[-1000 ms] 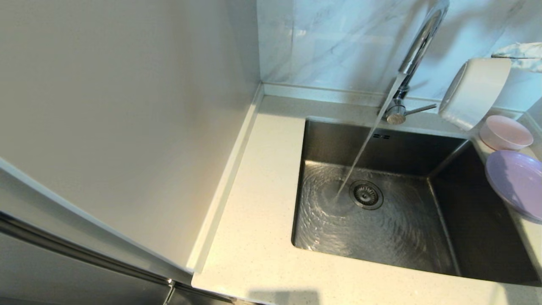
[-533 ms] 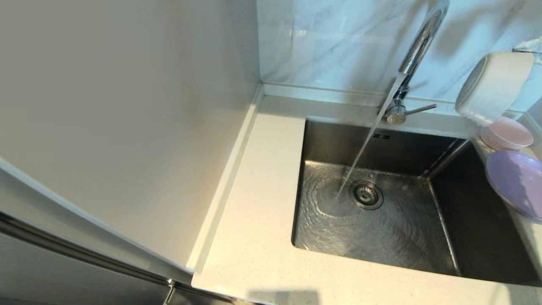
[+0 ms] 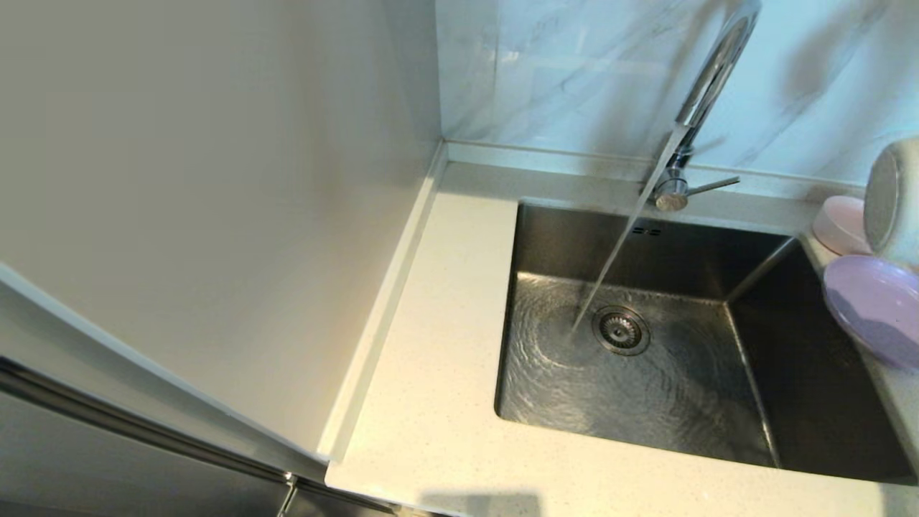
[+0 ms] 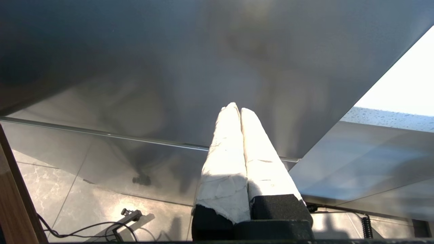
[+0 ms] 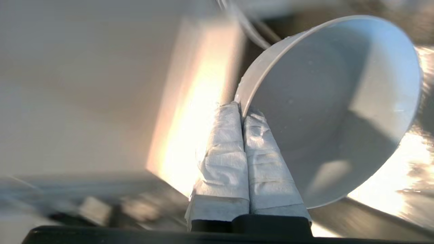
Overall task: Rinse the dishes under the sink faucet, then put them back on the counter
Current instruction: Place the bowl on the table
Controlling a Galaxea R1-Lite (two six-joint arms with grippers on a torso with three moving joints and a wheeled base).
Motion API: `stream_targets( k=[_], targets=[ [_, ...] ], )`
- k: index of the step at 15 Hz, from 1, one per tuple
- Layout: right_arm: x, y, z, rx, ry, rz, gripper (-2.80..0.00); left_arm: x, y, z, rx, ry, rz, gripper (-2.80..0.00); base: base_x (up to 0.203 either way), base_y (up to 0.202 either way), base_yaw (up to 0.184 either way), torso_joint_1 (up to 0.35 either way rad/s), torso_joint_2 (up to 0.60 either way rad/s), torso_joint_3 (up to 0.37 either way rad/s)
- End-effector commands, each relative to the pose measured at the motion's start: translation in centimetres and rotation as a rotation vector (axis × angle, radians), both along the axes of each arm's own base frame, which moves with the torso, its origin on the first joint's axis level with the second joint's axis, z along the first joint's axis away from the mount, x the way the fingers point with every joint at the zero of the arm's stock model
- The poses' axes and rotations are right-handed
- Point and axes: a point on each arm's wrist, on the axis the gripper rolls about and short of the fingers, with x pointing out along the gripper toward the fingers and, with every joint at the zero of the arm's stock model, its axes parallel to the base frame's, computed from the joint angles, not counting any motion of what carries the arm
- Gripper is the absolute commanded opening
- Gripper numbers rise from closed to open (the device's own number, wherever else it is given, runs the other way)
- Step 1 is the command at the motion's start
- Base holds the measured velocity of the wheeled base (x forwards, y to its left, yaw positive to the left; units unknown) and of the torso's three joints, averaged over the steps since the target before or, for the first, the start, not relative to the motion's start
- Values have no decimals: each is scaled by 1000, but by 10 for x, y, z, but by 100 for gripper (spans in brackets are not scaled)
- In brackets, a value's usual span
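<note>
Head view shows the white bowl [image 3: 894,201] has moved right, away from the faucet [image 3: 707,79] toward the bench [image 3: 431,402]. Right gripper [image 5: 242,113] jaws pinch its rim, so rinsing looks done.

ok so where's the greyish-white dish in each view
Head view: greyish-white dish at the right edge, tipped on its side above the pink bowl and lavender plate.
Left wrist view: not in it.
Right wrist view: dish fills the right half, its rim pinched by the right gripper.
Shared landmark: only the dish itself.
</note>
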Motion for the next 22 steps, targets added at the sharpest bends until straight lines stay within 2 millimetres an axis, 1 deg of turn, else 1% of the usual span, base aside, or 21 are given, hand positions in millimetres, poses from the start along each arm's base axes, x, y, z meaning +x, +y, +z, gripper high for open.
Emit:
stream_targets(
  k=[1, 2, 3, 4, 6, 9, 10, 13, 15, 18, 20, 22],
  targets=[
    [-59, 35, -41, -324, 147, 182, -280, 0, 0, 0, 0, 0, 0, -280, 0, 0, 0, 0, 0, 0],
    [-77, 46, -51, -316, 255, 233, -280, 0, 0, 0, 0, 0, -1, -280, 0, 0, 0, 0, 0, 0],
    [-90, 54, -61, -349, 324, 286, -280, 0, 0, 0, 0, 0, -1, -280, 0, 0, 0, 0, 0, 0],
    [-94, 55, -70, -379, 399, 299, -280, 0, 0, 0, 0, 0, 0, -280, 0, 0, 0, 0, 0, 0],
    [-92, 51, -88, -415, 549, 297, -280, 0, 0, 0, 0, 0, 0, -280, 0, 0, 0, 0, 0, 0],
    [-94, 48, -118, -387, 765, 293, -280, 0, 0, 0, 0, 0, 0, -280, 0, 0, 0, 0, 0, 0],
    [-91, 44, -127, -397, 802, 266, -280, 0, 0, 0, 0, 0, 0, -280, 0, 0, 0, 0, 0, 0],
    [-67, 18, -145, -598, 725, 89, -280, 0, 0, 0, 0, 0, 0, -280, 0, 0, 0, 0, 0, 0],
    [-60, 5, -156, -676, 695, -23, -280, 0, 0, 0, 0, 0, 0, -280, 0, 0, 0, 0, 0, 0],
    [-47, -8, -159, -806, 557, -112, -280, 0, 0, 0, 0, 0, -1, -280, 0, 0, 0, 0, 0, 0],
    [-46, -11, -162, -821, 545, -126, -280, 0, 0, 0, 0, 0, 0, -280, 0, 0, 0, 0, 0, 0],
    [-39, -18, -162, -880, 487, -165, -280, 0, 0, 0, 0, 0, 0, -280, 0, 0, 0, 0, 0, 0]
  ],
)
